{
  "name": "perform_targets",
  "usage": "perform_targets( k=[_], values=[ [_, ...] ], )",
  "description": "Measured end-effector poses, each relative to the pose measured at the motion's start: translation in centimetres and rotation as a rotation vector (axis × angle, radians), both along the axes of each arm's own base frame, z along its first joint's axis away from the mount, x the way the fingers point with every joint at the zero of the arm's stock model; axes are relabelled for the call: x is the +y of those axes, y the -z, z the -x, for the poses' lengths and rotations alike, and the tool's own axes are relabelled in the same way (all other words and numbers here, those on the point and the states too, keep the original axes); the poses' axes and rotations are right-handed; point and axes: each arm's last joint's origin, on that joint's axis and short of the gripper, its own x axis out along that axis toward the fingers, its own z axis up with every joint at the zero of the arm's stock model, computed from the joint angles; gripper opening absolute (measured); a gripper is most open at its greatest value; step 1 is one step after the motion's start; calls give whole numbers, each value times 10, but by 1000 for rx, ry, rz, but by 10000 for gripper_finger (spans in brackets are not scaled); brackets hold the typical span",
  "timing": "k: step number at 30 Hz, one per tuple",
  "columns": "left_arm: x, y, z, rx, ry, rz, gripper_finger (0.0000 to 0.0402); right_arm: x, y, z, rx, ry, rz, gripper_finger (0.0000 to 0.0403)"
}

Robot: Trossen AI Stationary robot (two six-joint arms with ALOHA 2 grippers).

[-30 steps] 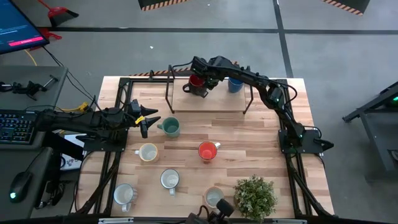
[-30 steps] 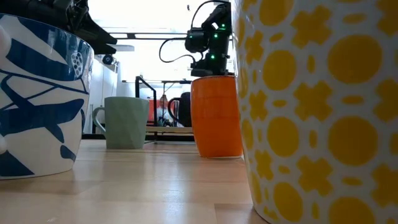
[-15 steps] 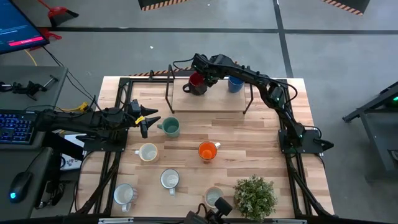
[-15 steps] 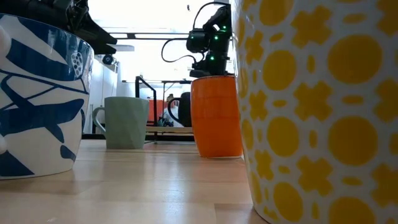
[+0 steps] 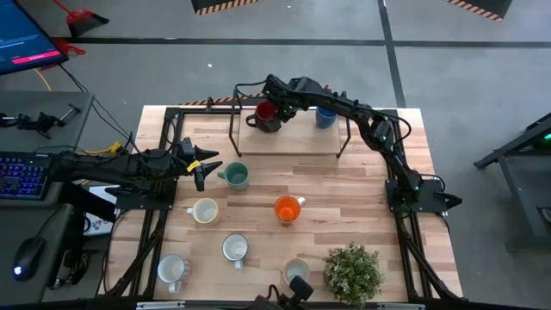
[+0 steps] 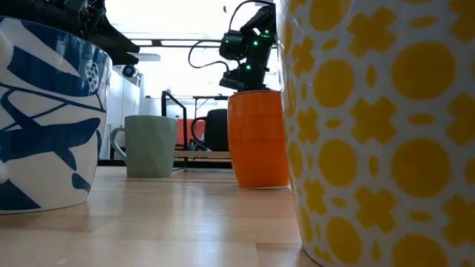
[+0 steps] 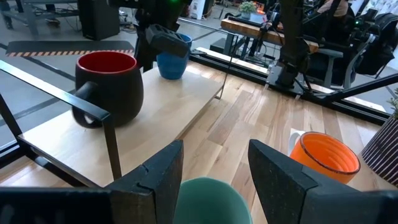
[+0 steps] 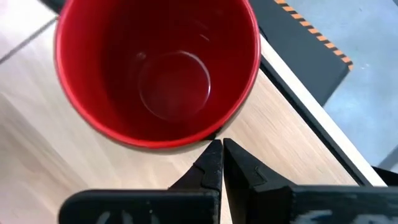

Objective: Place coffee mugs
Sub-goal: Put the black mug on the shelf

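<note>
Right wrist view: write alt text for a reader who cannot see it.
A dark red mug, seen from above, stands empty on a light wooden shelf. The right end effector sits shut just beside the mug's rim, holding nothing. Grey floor and a striped hazard edge show beyond.

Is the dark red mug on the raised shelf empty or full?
Empty. The right wrist view looks straight into the dark red mug and shows its bare red bottom, with no liquid or object inside. It stands upright on the shelf.

Dark red mug [image 5: 266, 114] has shifted left on the raised shelf [image 5: 293, 142], pushed by my closed right gripper [image 5: 282, 109] at its rim.
</note>
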Motion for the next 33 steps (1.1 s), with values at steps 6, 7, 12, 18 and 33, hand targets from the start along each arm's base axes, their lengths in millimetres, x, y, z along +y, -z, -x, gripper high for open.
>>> perform_targets(
  k=[6,7,12,18,33],
  values=[
    [0,0,0,0,0,0,172,4,-2,-6,-42,-8,16,0],
    [0,0,0,0,0,0,172,4,-2,-6,-43,-7,16,0],
    [0,0,0,0,0,0,172,4,-2,-7,-54,-11,13,0],
    [0,0,0,0,0,0,172,6,0,-3,8,7,8,0],
    [0,0,0,0,0,0,172,3,10,-2,60,82,39,0]
  ],
)
